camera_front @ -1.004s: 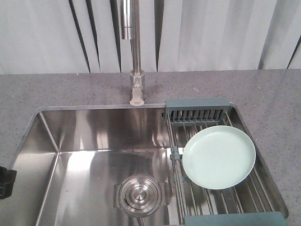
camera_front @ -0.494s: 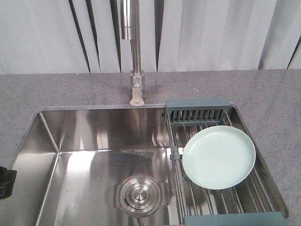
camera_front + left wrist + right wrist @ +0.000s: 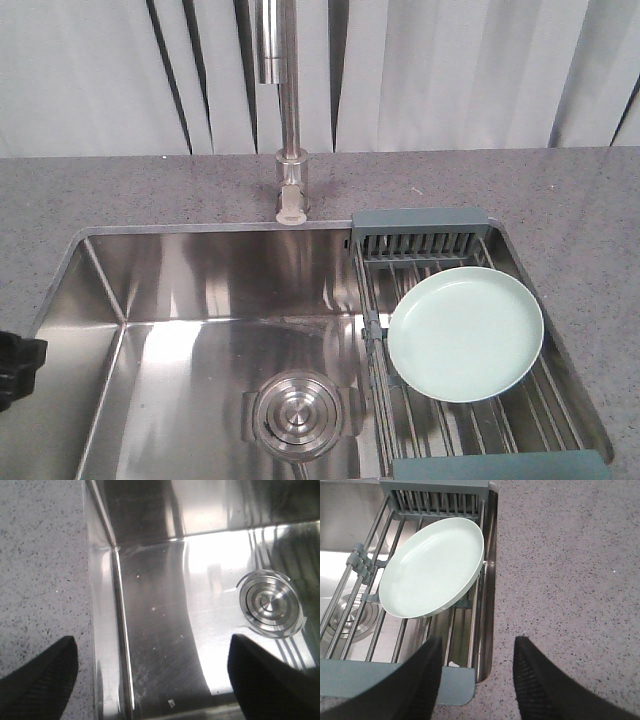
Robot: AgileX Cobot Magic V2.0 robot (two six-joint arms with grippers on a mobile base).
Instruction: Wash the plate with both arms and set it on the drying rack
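Observation:
The pale mint-green plate [image 3: 465,333] lies tilted on the steel rods of the drying rack [image 3: 420,232] over the right end of the sink. In the right wrist view the plate [image 3: 432,567] lies ahead and to the left of my right gripper [image 3: 479,640]. This gripper is open and empty, above the rack's near end piece [image 3: 395,680] and the counter edge. My left gripper [image 3: 152,639] is wide open and empty over the sink's left wall. Only a black part of the left arm [image 3: 15,368] shows in the front view.
A tall steel faucet [image 3: 290,150] stands behind the sink [image 3: 200,290]. The round steel drain [image 3: 297,412] sits in the basin floor, left of the rack. Grey speckled counter [image 3: 580,200] surrounds the sink.
The black part of the left arm at the front view's left edge has risen slightly. The plate has stayed put on the rack.

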